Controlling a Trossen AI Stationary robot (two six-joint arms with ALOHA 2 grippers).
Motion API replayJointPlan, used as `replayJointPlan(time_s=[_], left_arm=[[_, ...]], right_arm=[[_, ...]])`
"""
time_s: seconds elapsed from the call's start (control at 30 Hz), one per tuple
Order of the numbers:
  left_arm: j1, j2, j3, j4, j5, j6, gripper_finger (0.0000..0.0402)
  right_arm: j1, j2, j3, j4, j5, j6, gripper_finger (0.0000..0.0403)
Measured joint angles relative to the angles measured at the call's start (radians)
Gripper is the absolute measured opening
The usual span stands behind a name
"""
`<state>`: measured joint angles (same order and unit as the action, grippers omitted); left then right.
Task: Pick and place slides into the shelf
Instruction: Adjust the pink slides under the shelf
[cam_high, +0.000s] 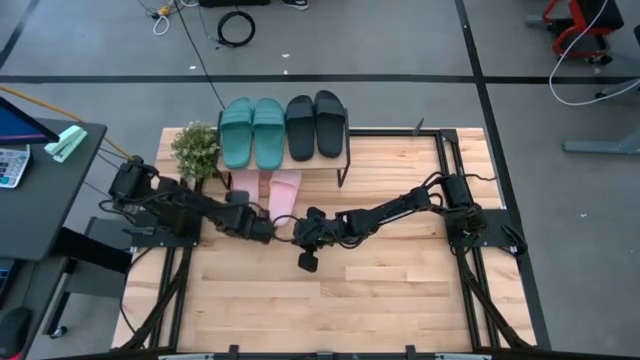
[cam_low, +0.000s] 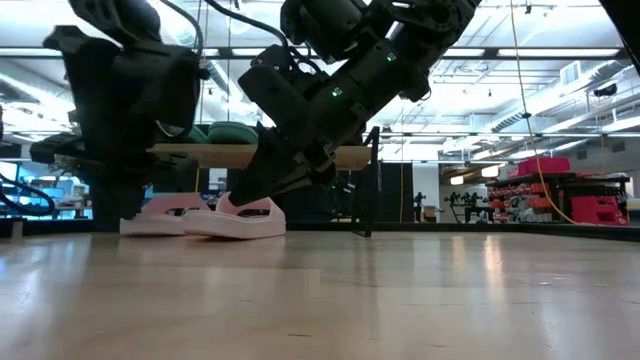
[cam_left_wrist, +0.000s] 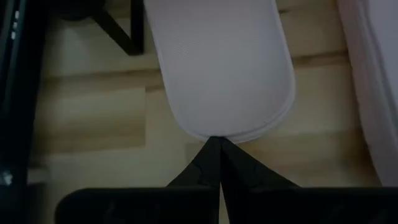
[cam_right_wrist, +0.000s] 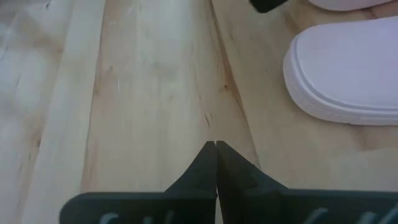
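Observation:
The shelf (cam_high: 300, 163) stands at the table's far edge. Two teal slides (cam_high: 252, 130) and two black slides (cam_high: 314, 125) lie on its top board. Two light pink slides (cam_high: 285, 190) lie flat on the table beneath it, heels toward the near side; the low view shows them side by side (cam_low: 245, 218). My left gripper (cam_left_wrist: 217, 142) is shut, its tips at the heel of the left pink slide (cam_left_wrist: 224, 62). My right gripper (cam_right_wrist: 216, 144) is shut over bare table, just short of the right pink slide's heel (cam_right_wrist: 348, 68) and apart from it. My left gripper has its shut fingertips (cam_left_wrist: 211, 152) against the rounded heel edge (cam_left_wrist: 217, 134) of the left pink slide. It comes from the table's near side, along the slide's length. The slide lies flat on the table, sole down.
A potted plant (cam_high: 196, 148) stands left of the shelf. A black shelf leg (cam_left_wrist: 118, 28) is close beside the left pink slide. Both arms crowd the middle of the table. The near half of the table (cam_high: 330, 310) is bare wood.

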<state>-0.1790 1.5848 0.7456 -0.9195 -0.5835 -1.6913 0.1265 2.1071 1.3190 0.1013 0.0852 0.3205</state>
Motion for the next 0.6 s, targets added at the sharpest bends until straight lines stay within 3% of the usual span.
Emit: replayJointPlan(time_s=[0.4,0.6], left_arm=[[0.098,0.000,0.000,0.017,0.000,0.133,0.0012],[0.098,0.000,0.000,0.018,-0.071,0.132,0.0004]], right_arm=[[0.000,0.000,0.000,0.000,0.000,0.001,0.0002],[0.000,0.000,0.000,0.000,0.000,0.002,0.0002]])
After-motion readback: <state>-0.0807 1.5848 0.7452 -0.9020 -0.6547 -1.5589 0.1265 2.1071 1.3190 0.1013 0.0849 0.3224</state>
